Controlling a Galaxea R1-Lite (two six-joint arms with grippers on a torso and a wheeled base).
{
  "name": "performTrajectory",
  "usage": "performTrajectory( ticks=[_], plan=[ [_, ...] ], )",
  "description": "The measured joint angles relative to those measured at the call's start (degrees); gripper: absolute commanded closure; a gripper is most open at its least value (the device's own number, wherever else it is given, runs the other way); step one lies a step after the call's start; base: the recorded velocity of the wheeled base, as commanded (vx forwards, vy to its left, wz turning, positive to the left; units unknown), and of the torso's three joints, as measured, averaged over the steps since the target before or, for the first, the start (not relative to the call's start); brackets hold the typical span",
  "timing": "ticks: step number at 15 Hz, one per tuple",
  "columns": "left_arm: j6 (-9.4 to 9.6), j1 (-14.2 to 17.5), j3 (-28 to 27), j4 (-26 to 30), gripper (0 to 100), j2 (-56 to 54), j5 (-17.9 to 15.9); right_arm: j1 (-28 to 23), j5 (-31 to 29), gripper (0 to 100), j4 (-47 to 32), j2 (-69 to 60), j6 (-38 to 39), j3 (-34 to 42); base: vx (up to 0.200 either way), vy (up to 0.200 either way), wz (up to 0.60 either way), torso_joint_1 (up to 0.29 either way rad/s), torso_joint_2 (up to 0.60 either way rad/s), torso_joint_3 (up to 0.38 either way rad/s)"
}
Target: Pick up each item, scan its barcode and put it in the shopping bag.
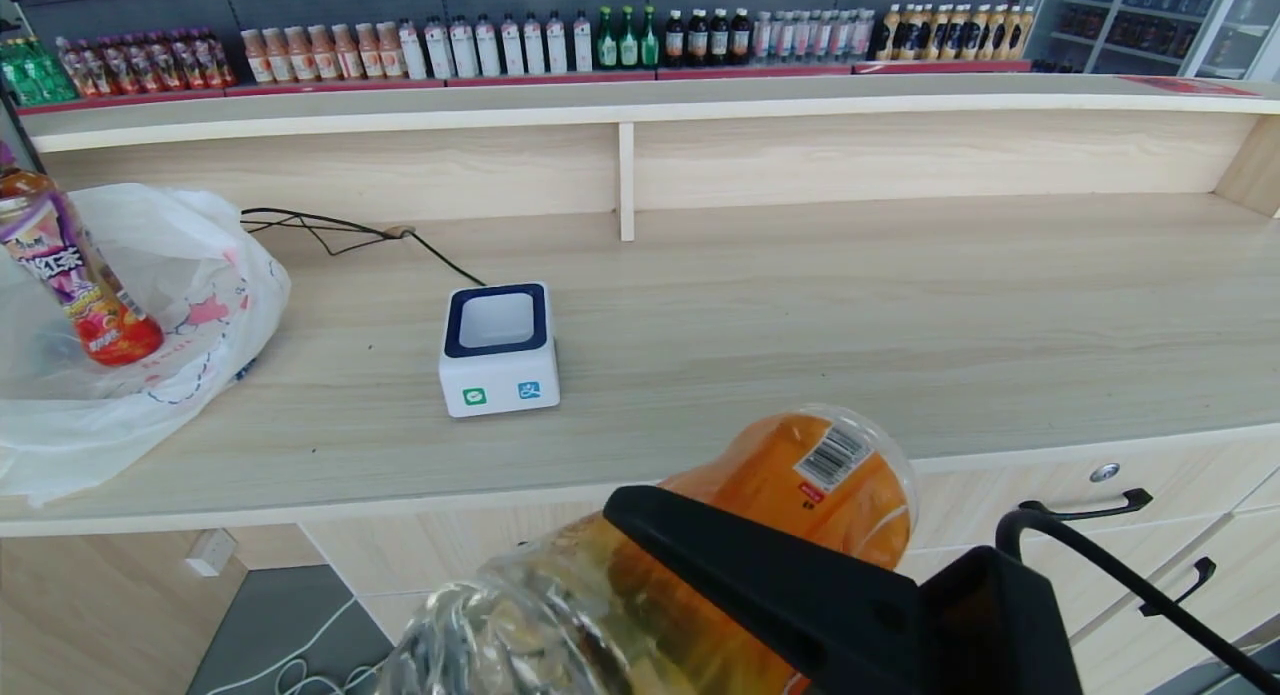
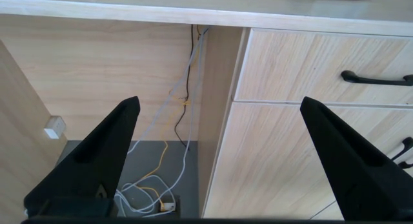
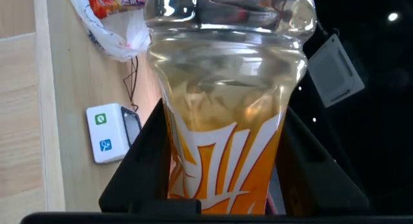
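**A:** We start with the pale wooden counter point(image 1: 900, 305). At its left end lies the white shopping bag point(image 1: 215, 275), with a red-labelled bottle point(image 1: 75, 275) leaning in it.

**B:** Next we take the orange bottle point(image 1: 790, 485). It hangs in the air before the counter's front edge, right of the scanner point(image 1: 498, 347). The right gripper point(image 3: 226, 179) is clamped on its middle.

**A:** From the right wrist we get both black fingers point(image 3: 145, 159) pressed to its sides. From the head we get one finger across it.

**B:** The head view also gives us the barcode label point(image 1: 832, 457), facing up.

**A:** Its long axis runs from the clear end, near us and left, to the labelled end, farther right. The clear end has the cap.

**B:** The left gripper point(image 2: 216, 153) is spread wide, below the counter top, facing the drawer fronts point(image 2: 310, 69).

**A:** Smallest is the scanner, window up, well apart from the bag.
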State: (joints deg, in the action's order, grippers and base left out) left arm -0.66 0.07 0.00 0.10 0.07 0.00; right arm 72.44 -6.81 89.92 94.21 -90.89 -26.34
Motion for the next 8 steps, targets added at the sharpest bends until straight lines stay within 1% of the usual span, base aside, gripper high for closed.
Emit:
performTrajectory(
  ticks=[2,6,8],
  plan=[
    [0.0,0.0,0.0,0.0,0,0.0,0.0,-1.0,0.0,100,0.0,0.0,6.3,-0.7,0.0,0.0,0.0,0.0,0.0,0.0],
    [0.0,0.0,0.0,0.0,0,0.0,0.0,-5.2,0.1,100,0.0,0.1,18.7,-2.5,0.0,0.0,0.0,0.0,0.0,0.0],
    [0.0,0.0,0.0,0.0,0,0.0,0.0,-6.4,0.2,100,0.0,0.3,28.1,-2.9,0.0,0.0,0.0,0.0,0.0,0.0]
  ],
)
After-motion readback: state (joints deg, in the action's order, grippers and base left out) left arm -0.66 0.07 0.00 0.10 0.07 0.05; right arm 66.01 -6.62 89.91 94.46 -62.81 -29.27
